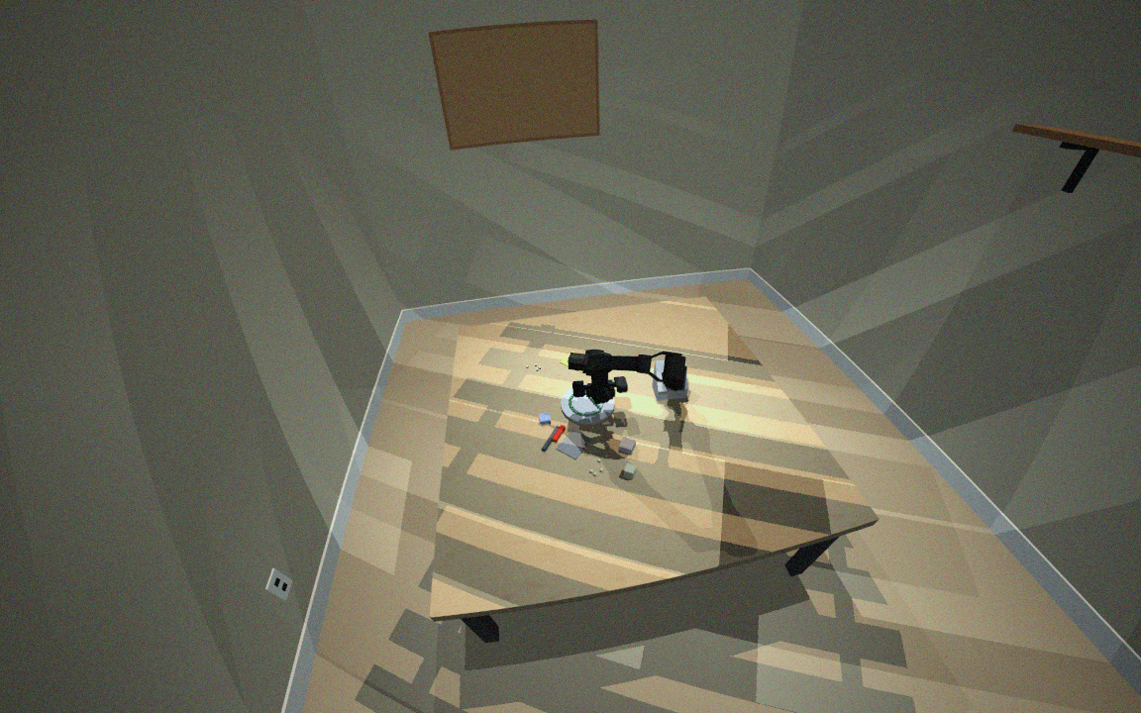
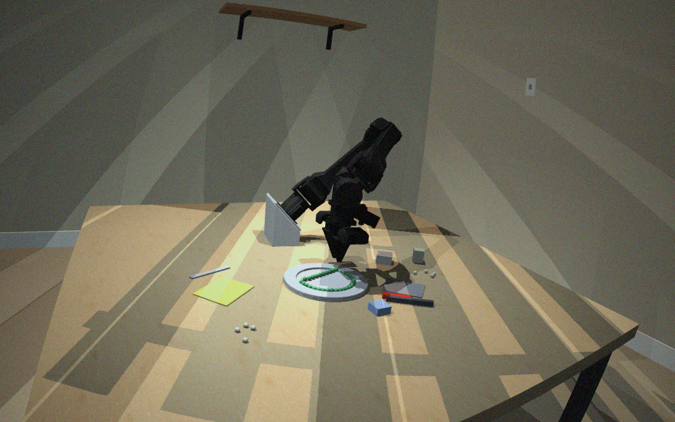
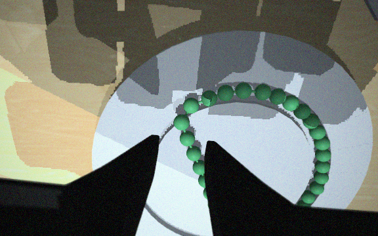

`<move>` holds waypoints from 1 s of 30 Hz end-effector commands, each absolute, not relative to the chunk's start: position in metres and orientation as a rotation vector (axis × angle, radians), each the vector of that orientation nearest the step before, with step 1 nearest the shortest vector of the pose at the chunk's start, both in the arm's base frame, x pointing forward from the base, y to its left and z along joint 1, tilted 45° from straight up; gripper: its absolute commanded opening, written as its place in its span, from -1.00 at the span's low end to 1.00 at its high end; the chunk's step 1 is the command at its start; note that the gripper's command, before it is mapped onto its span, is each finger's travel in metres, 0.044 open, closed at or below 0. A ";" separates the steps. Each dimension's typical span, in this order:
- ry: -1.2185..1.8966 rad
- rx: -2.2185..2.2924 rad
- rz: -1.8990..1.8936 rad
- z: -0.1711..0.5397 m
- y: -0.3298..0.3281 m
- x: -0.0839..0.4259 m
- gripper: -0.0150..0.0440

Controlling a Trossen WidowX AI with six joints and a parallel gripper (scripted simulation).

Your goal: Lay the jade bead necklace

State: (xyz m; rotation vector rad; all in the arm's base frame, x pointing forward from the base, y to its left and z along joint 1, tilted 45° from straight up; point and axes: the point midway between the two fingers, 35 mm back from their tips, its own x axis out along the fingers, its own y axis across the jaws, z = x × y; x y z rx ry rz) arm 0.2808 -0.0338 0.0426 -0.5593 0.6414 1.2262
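The round pale grey bead board [image 1: 568, 414] [image 2: 292, 286] [image 3: 350, 137] lies flat on the table. The green jade necklace [image 1: 586, 414] [image 2: 330, 289] [image 3: 322, 155] lies on it. Its beads follow the groove along the top and right in the wrist view; from the upper left a nearly straight run cuts inside the groove, leaving the lower-left groove bare. My gripper [image 1: 600, 400] [image 2: 339, 261] [image 3: 182, 145] is partly open, fingers a little apart, above the board. Seen from the wrist, the straight run passes below the gap and under the right finger, which hides part of it.
A blue block [image 1: 545, 418] [image 2: 379, 308], a red-and-black tool [image 2: 408, 300] and a grey plate [image 2: 414, 289] lie beside the board. Two greyish blocks [image 2: 384, 257] [image 2: 418, 255] stand behind them. A yellow sheet [image 2: 224, 291], a thin rod [image 2: 208, 272] and loose beads [image 2: 245, 325] lie left.
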 end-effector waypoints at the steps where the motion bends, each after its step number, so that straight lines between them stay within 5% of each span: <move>1: 0.640 -0.562 1.222 0.043 -0.036 0.281 -0.08; 28: 0.638 -0.554 1.228 0.022 -0.013 0.286 -0.08; 30: 0.635 -0.566 1.225 0.024 -0.014 0.287 -0.26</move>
